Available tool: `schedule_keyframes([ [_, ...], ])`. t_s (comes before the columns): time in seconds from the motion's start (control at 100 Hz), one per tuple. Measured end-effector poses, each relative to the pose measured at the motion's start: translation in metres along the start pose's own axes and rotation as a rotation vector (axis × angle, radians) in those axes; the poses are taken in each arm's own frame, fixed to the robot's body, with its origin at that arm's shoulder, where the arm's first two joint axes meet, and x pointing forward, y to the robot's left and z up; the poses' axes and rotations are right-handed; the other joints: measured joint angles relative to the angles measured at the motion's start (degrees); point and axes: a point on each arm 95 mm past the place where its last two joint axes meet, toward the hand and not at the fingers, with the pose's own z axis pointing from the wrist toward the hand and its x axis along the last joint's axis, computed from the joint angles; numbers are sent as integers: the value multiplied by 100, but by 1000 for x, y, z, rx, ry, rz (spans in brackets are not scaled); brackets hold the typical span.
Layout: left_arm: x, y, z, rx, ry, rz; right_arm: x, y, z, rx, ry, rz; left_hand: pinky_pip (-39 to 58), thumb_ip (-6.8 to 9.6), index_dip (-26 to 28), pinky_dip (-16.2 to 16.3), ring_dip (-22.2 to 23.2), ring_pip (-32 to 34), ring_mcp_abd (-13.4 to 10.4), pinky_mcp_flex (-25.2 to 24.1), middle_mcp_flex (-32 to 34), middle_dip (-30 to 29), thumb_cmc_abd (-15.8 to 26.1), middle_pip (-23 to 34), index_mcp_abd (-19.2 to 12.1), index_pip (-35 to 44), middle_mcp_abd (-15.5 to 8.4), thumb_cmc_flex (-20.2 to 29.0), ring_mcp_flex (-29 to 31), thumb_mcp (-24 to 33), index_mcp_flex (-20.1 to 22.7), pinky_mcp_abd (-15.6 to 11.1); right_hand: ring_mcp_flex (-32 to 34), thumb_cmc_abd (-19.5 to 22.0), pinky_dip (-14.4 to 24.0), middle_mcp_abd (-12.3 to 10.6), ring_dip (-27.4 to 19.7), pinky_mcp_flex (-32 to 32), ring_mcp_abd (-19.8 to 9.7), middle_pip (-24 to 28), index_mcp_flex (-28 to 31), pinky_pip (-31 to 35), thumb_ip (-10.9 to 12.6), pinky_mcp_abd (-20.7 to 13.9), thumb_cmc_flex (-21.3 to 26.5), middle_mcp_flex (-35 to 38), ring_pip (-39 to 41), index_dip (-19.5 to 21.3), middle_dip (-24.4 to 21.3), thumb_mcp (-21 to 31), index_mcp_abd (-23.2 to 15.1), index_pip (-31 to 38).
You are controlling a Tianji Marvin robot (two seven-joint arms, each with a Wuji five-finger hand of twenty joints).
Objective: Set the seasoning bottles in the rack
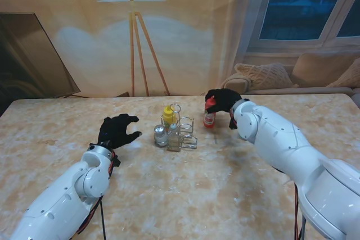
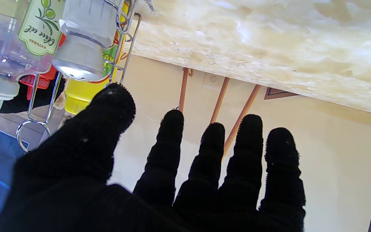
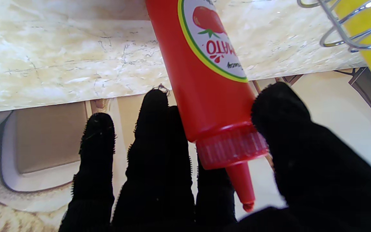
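Rack (image 1: 185, 133) mid-table (image 1: 185, 195), mustard bottle (image 1: 168, 114) inside; shaker (image 1: 160, 135) left of it; ketchup bottle (image 1: 210, 117) right (standing apart).

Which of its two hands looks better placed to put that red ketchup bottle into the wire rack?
The right hand: its fingers already close around the ketchup bottle, just right of the rack. The left hand is open and empty on the rack's left side.

Our left hand (image 1: 117, 131): empty, fingers spread, palm down | our right hand (image 1: 222, 100): fingers and thumb closed in a grasp, arm reaching forward
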Motion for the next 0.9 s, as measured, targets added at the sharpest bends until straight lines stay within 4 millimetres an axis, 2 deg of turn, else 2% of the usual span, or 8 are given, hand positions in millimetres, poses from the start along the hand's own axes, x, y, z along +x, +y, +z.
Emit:
schedule_keyframes([
  [0.12,0,0,0,0,0,0,0,1,0,-2,1,-1,0,0,0,0,0,0,0,0,0,0,0,0,0,0,0,0,-1,0,0,0,363,-151,218,47,250,429,-110,-193,56,390,-60,-154,139,220,232,-119,137,-115,-141,154],
  [0.29,0,0,1,-1,0,1,1,4,-1,-5,10,-2,0,0,0,0,0,0,0,0,-1,0,0,0,0,0,0,0,-1,0,0,0,583,-297,449,111,264,698,-145,-365,173,503,-63,-237,304,411,305,-200,137,-237,-299,190],
  [0.37,0,0,1,-2,0,1,1,5,-2,-6,17,-5,0,0,0,0,0,0,0,0,-1,0,0,0,0,0,0,0,-1,0,0,0,643,-302,513,160,316,787,-163,-420,219,508,-230,-282,436,460,306,-218,137,-316,-368,197],
  [0.6,0,0,1,-2,1,2,4,12,-6,-5,44,-20,0,0,0,0,0,0,0,0,-1,0,0,0,0,0,0,0,-1,0,0,0,874,-439,598,214,337,1063,-199,-439,305,512,-235,-323,527,566,368,-275,137,-321,-628,264],
  [0.9,0,0,1,-2,1,2,16,32,-15,20,117,-77,0,0,0,0,0,0,0,0,-2,0,0,0,0,0,0,0,-1,0,0,0,1091,-537,655,326,406,1382,-212,-461,467,470,-236,-357,538,766,373,-350,137,-324,-668,292],
])
